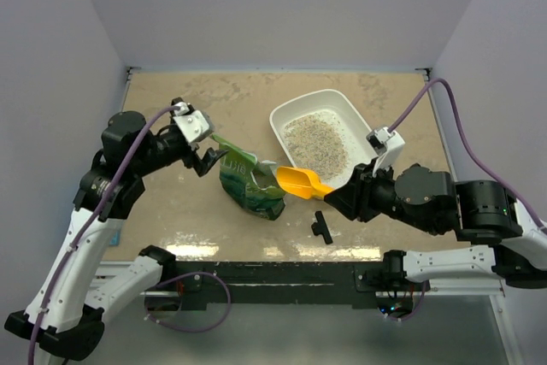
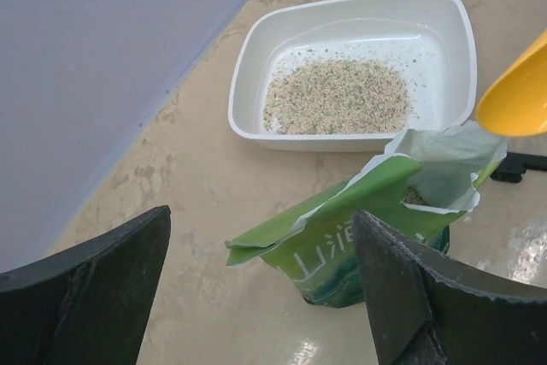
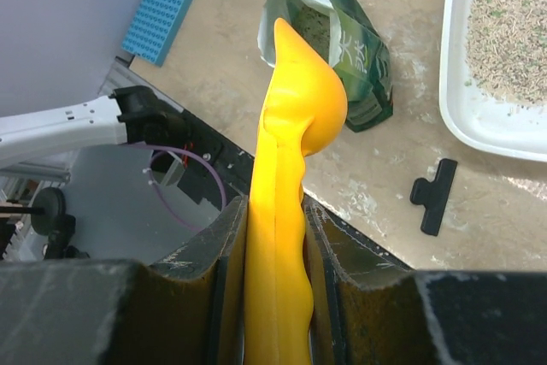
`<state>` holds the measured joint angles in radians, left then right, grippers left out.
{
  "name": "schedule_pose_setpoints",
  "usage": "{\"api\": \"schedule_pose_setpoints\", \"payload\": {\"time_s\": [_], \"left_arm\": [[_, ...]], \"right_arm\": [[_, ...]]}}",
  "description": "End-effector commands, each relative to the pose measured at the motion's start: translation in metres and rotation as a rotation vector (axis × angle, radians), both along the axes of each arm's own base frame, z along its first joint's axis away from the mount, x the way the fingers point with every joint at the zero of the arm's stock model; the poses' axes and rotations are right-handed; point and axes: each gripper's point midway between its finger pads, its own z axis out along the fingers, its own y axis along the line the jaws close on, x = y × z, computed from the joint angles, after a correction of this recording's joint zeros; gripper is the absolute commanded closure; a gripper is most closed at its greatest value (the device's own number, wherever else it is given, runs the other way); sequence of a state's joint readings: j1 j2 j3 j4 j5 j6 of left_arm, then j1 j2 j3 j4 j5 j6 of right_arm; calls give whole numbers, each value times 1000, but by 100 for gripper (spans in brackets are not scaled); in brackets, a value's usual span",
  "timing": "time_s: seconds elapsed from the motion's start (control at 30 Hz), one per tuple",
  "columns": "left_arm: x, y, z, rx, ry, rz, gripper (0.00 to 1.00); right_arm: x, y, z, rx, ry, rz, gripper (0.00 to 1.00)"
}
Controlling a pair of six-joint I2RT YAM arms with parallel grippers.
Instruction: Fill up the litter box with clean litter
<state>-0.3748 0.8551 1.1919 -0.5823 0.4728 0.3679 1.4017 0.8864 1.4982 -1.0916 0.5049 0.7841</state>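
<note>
The white litter box [image 1: 275, 117] sits at the back right of the table, with a thin layer of clean litter [image 1: 314, 143] on its floor. A crinkled green bag [image 1: 249, 184] stands open in the middle. My left gripper [image 1: 208, 161] is open just left of the bag's top flap [image 2: 282, 232], which points into the gap between the fingers without touching either. My right gripper [image 3: 273, 207] is shut on the handle of a yellow scoop [image 3: 286, 151]. The scoop's bowl [image 1: 301, 181] hangs beside the bag's mouth. The left wrist view also shows the litter box [image 2: 244, 74] and the litter [image 2: 338, 107].
A black clip [image 1: 321, 228] lies on the table near the front edge, right of the bag. A blue studded plate [image 3: 160, 16] lies at the table's left side. The walls stand close behind and to both sides.
</note>
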Motion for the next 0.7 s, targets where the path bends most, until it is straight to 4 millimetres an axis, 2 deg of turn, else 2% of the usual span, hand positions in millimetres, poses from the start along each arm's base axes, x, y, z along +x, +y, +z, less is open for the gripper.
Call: {"api": "schedule_pose_setpoints", "payload": {"time_s": [0.0,0.07,0.17,0.23,0.5,0.67], "left_arm": [[6,-17,5,81,-114,-151,8],[14,-22,-3,91,-101,-168,8],[14,-26,-9,119,-113,-214,8],[12,-26,-16,152,-109,-241,7],[3,-30,-23,203,-83,-303,7],[10,-38,-50,231,5,-328,8]], "right_arm": [[-6,-10,5,52,40,-8,100],[-8,-8,5,76,46,0,100],[-13,-8,0,100,68,17,100],[-15,-11,-3,107,77,23,100],[-21,-11,-11,130,85,60,100],[-21,-12,-12,139,73,63,100]]}}
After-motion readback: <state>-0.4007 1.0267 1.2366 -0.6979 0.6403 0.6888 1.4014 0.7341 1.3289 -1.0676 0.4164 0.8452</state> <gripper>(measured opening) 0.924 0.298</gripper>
